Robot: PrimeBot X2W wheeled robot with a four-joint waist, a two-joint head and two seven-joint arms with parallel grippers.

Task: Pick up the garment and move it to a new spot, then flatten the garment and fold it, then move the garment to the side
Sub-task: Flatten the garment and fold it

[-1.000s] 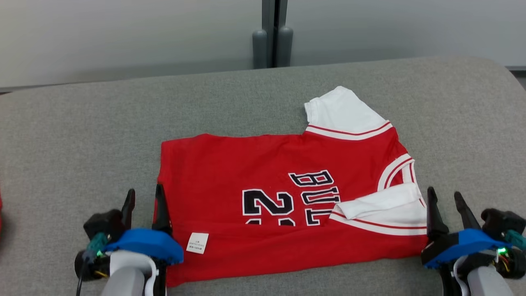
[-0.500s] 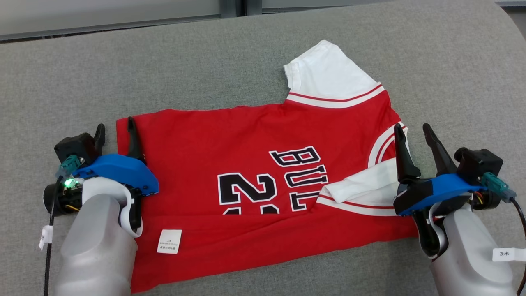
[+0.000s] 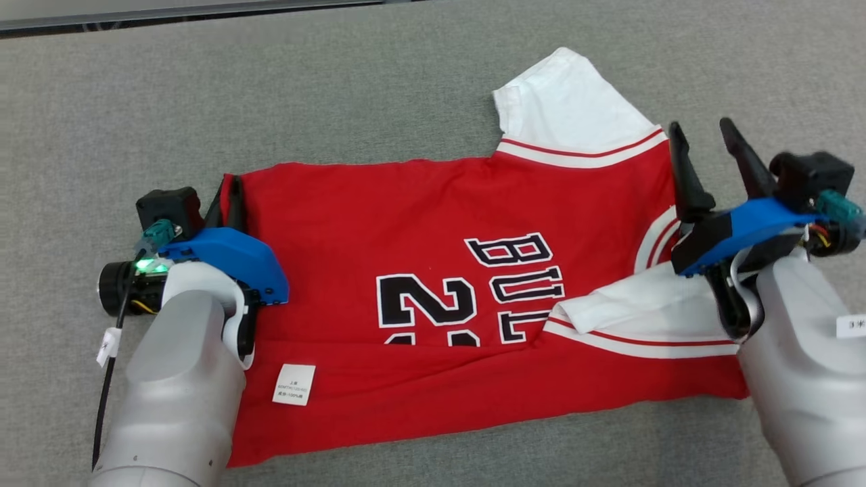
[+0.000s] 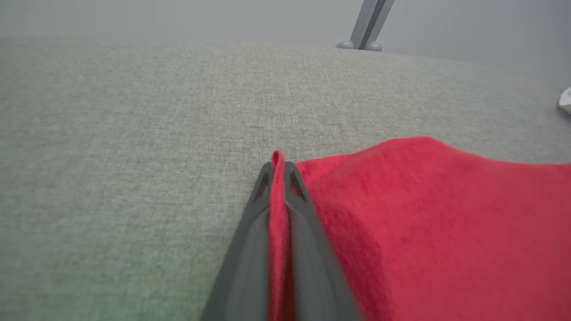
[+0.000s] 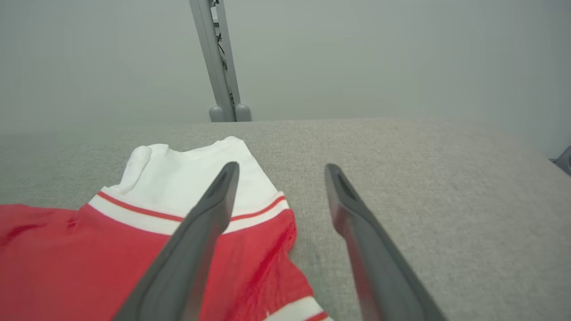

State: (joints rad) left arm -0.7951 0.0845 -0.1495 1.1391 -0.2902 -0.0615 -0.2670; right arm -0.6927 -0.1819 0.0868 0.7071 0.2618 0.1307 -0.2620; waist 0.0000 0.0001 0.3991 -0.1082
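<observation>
Head view: the red jersey (image 3: 460,304) is seen spread on the grey pad (image 3: 338,81), with a white label (image 3: 293,384) near its near-left corner. The left gripper (image 3: 229,196) is clamped on the jersey's far-left corner. The right gripper (image 3: 710,152) is held agape at the jersey's right edge, with nothing gripped.

Left wrist view: the jersey's red hem is pinched between the closed fingers (image 4: 250,232), and a fold is seen past the tips.

Right wrist view: the fingers are spread, one seen over the jersey's white sleeve (image 5: 178,178), the other over bare pad beside the jersey.
</observation>
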